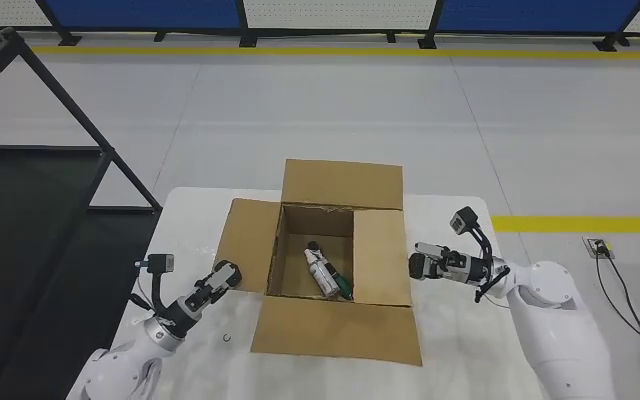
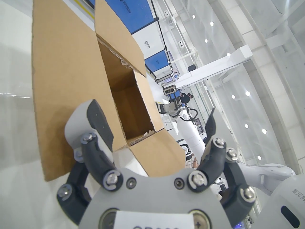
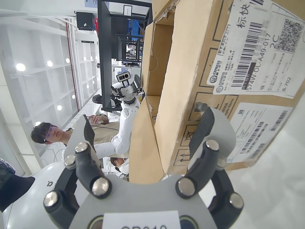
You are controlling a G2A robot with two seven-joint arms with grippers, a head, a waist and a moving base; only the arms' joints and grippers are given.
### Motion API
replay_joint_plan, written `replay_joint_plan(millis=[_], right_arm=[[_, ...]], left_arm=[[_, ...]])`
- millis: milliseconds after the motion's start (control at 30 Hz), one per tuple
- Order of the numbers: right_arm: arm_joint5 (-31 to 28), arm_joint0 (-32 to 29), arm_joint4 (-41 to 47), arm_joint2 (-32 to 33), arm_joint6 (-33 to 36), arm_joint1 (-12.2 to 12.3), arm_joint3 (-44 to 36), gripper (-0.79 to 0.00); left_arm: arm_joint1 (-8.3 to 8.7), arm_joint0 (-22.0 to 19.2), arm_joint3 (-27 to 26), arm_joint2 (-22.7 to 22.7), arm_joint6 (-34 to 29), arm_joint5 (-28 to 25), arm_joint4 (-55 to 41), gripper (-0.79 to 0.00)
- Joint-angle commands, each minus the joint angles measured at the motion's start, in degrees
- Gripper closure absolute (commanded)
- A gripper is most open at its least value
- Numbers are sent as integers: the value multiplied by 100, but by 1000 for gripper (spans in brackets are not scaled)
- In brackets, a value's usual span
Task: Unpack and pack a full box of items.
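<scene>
Two grippers at box flap edges

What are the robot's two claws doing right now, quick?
Left claw: open, holding nothing.
Right claw: open, holding nothing.

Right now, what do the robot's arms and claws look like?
The left arm and right arm are smooth, rounded and white, with thin black cables looping at the wrists. Each claw, the left gripper and right gripper, has a grey plate with shiny screws, black links, and white fingers faced with black pads.
</scene>
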Motion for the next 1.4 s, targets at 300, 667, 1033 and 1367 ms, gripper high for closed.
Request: replay_joint_plan(millis=[300,667,1033,1367], right_arm=[[-76,73,120,-188,-24,46,155,-785],[-77,140,163,-498,-55,61,48,-785],[-507,-316,609,-30,-749,189,-480,-785],[-1102,-823,1058,175,-537,282,-1252,-785]], left_arm=[[-3,149,-375,-51,56,-104,14,-785],[6,398,-1039,-95,-80,42,-131,-785],[14,322,-1952,-38,-93,787,406,-785],[-20,-1149,-2264,872,-1047,3283,283,-785]])
